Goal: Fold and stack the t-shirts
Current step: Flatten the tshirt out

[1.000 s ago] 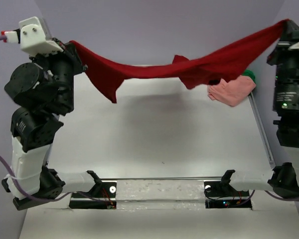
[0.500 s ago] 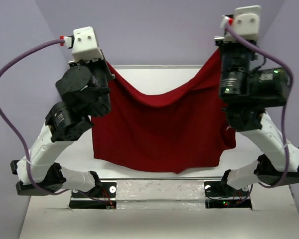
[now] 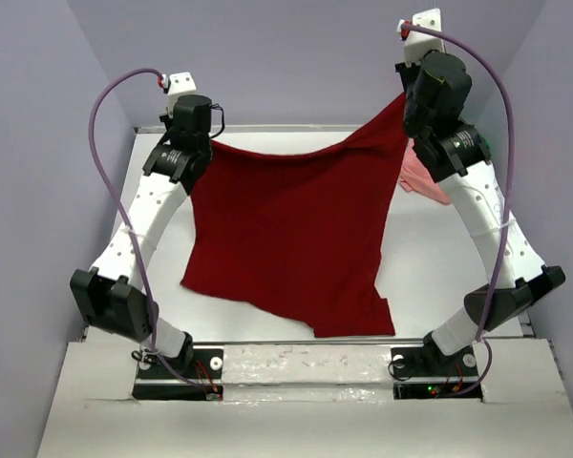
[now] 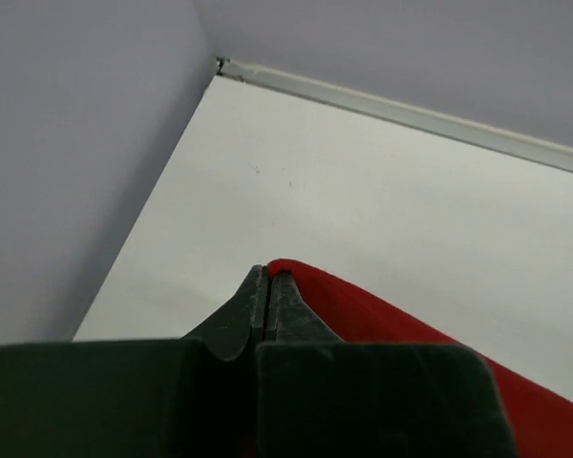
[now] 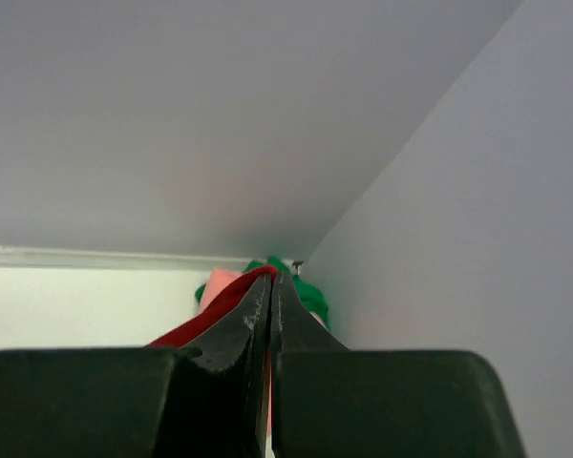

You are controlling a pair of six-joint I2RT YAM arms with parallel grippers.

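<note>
Where it hung clear half a second ago, our dark red cloth t-shirt (image 3: pixel 286 239) now drapes onto the white table (image 3: pixel 439 267), with our left gripper (image 4: pixel 267 275) and right gripper (image 5: pixel 270 279) pinched tight on its far corners.

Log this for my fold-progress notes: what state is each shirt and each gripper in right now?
dark red t-shirt: unfolded, spread out, two far corners held up, near part on the table.
salmon pink t-shirt: crumpled, unfolded, far right corner.
green t-shirt: bunched beside the pink one, mostly hidden.
left gripper: shut on the dark red t-shirt.
right gripper: shut on the dark red t-shirt.
</note>
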